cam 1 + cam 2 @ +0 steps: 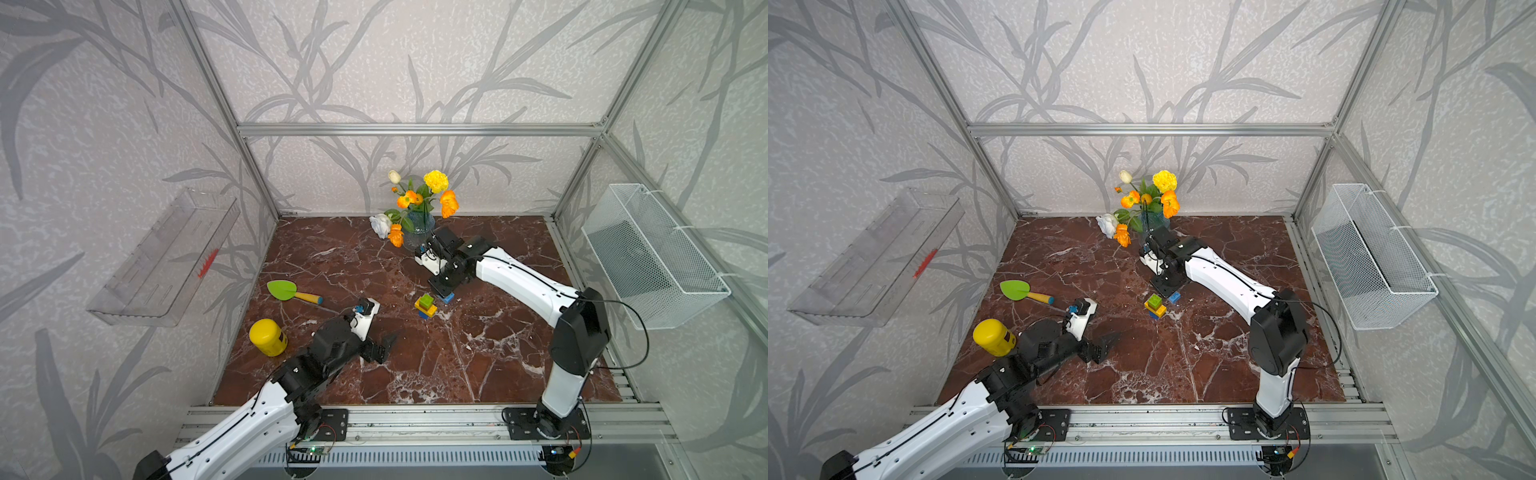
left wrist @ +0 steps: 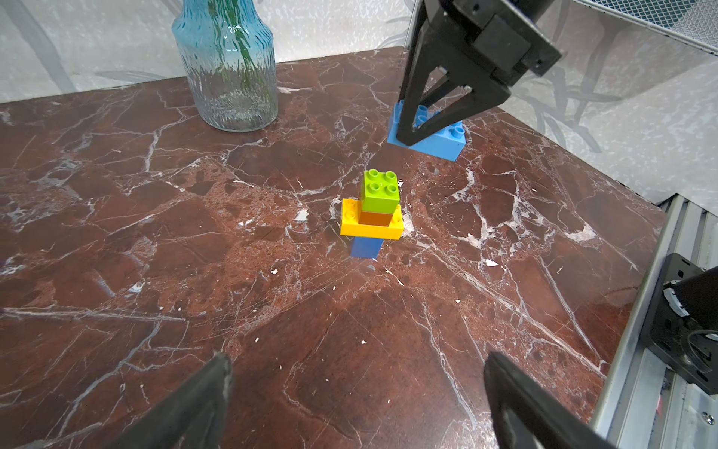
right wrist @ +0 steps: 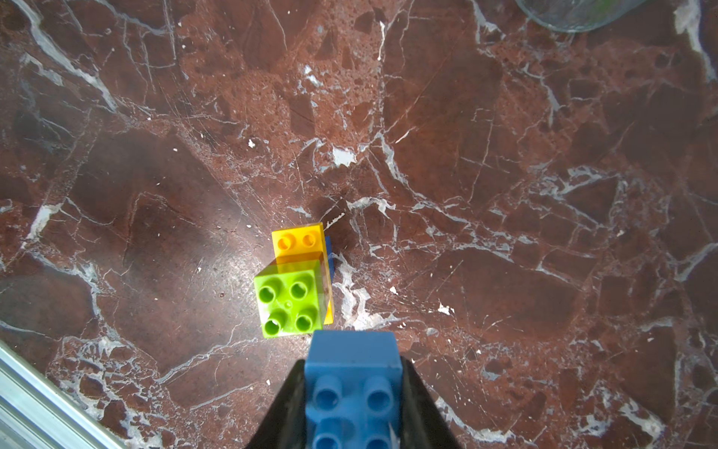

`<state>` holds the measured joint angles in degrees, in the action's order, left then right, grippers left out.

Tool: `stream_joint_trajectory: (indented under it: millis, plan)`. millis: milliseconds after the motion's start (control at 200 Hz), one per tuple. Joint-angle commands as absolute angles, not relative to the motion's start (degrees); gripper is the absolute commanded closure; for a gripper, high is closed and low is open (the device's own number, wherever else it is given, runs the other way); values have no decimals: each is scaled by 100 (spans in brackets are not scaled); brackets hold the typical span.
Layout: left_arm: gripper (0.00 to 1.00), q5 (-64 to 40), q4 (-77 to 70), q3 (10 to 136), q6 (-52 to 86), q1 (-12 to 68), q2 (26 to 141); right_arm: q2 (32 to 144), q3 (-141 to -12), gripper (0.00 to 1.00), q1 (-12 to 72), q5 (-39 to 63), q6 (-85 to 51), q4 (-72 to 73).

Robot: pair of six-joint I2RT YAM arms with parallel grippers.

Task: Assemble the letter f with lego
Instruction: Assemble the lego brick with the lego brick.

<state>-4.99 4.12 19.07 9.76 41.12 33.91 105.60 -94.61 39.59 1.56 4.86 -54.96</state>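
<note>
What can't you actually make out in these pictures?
- Long blue brick: in a top view, mostly covered by the right hand.
- Short blue brick: left wrist view, mostly under the yellow brick.
- Orange brick: right wrist view, nearly hidden beneath the green brick.
- Flowers: left wrist view, cut off by the edge.

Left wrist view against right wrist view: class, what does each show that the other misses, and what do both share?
Only the left wrist view: the left claw open, most of the blue vase, the right claw from outside. Only the right wrist view: how both jaws of the right claw press the long blue brick. Both: the green brick, the yellow bar below it, the marble table.
</note>
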Motion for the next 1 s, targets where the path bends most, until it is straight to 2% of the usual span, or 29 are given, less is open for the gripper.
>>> stream_joint_trajectory:
  millis: [0, 460, 995]
  plan:
    - [1, -417, 262, 1791, 890, 4092, 3266, 10745, -9790, 76, 4090, 119, 615, -5853]
    - [1, -452, 246, 1747, 883, 4086, 3206, 11227, -10281, 76, 4368, 37, 641, -6054]
    - [1, -444, 242, 1738, 888, 4071, 3206, 11336, -10284, 77, 4403, 35, 677, -6096]
